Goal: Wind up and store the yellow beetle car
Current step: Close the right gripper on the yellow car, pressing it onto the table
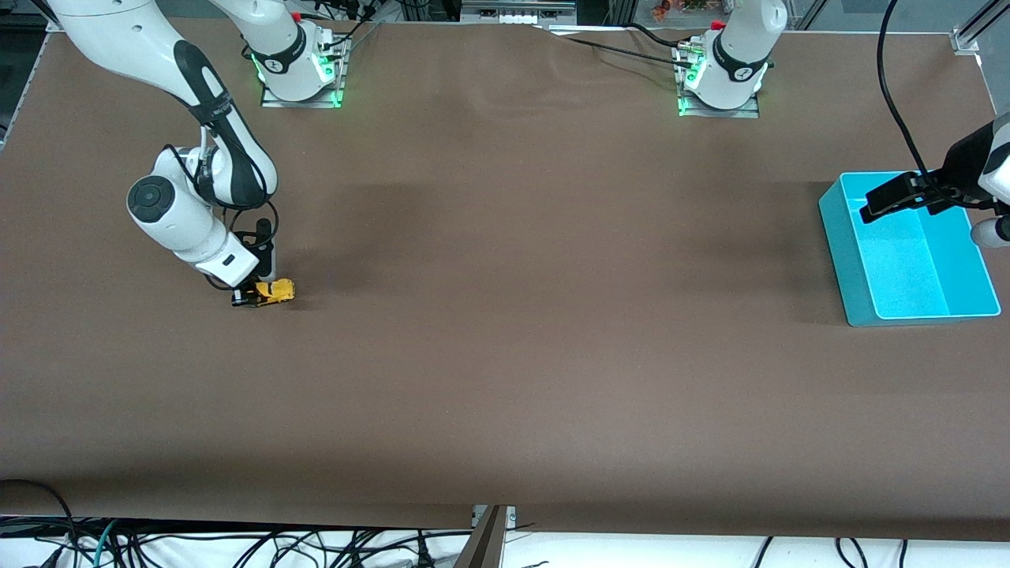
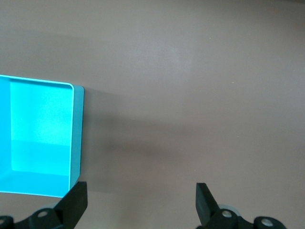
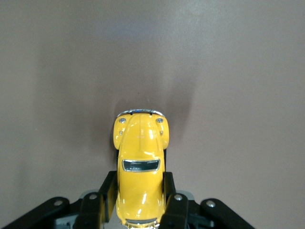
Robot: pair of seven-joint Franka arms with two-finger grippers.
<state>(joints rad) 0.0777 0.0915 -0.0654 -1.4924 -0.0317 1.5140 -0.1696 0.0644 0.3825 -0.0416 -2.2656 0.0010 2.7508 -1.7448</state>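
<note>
The yellow beetle car (image 1: 274, 293) stands on the brown table toward the right arm's end, its wheels on the cloth. My right gripper (image 1: 256, 296) is down at the table and shut on the car's body. In the right wrist view the yellow beetle car (image 3: 140, 162) fills the gap, with both fingers (image 3: 107, 193) pressed against its sides near the rear. My left gripper (image 1: 895, 199) hangs open over the rim of the cyan bin (image 1: 860, 260). Between the fingertips of the left gripper (image 2: 141, 200) only bare table shows, beside a corner of the cyan bin (image 2: 76, 138).
The cyan bin stands at the left arm's end of the table. Brown cloth (image 1: 536, 300) stretches between the car and the bin. Cables (image 1: 158, 544) hang below the table edge nearest the front camera.
</note>
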